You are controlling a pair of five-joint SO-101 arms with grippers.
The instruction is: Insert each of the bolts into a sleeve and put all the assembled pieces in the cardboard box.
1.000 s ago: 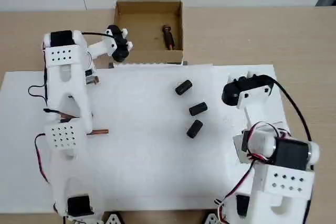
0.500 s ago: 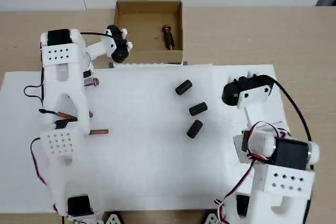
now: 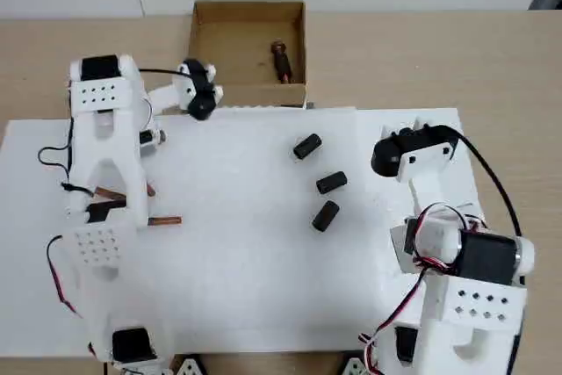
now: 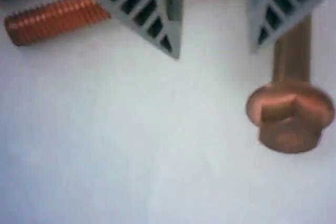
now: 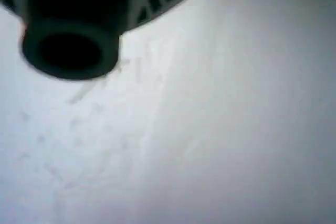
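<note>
**Bolts under the left jaws, sleeve in the right**

Wood tabletop (image 3: 439,50) w/ a white sheet (image 3: 237,287) over most of it. The cardboard box (image 3: 248,8) sits at the far edge, just off the sheet. Inside it, by the right wall, lies one assembled piece (image 3: 281,61).

Three loose sleeves lie mid-sheet, each on its side and apart from the others: far sleeve (image 3: 306,146) nearest the box, middle sleeve (image 3: 331,183), near sleeve (image 3: 325,215).

The left arm (image 3: 101,129) stands over the left part of the sheet. A lone bolt (image 3: 165,220) lies flat just beside it.

In the left wrist view the left jaws are parted w/ a moderate gap and hold nothing. Their fingers (image 4: 136,9) hover close over the sheet. A threaded bolt (image 4: 52,19) lies flat there, its shank passing behind the fingers and showing in the gap. A flanged bolt (image 4: 290,114) lies just beside one finger, hex head toward the camera. Contact w/ the finger: can't tell.

The right arm (image 3: 457,252) sits folded over the right part of the sheet, its front end near the middle sleeve. The right jaws are closed on a black sleeve (image 5: 71,51), open end showing, above bare sheet.
</note>
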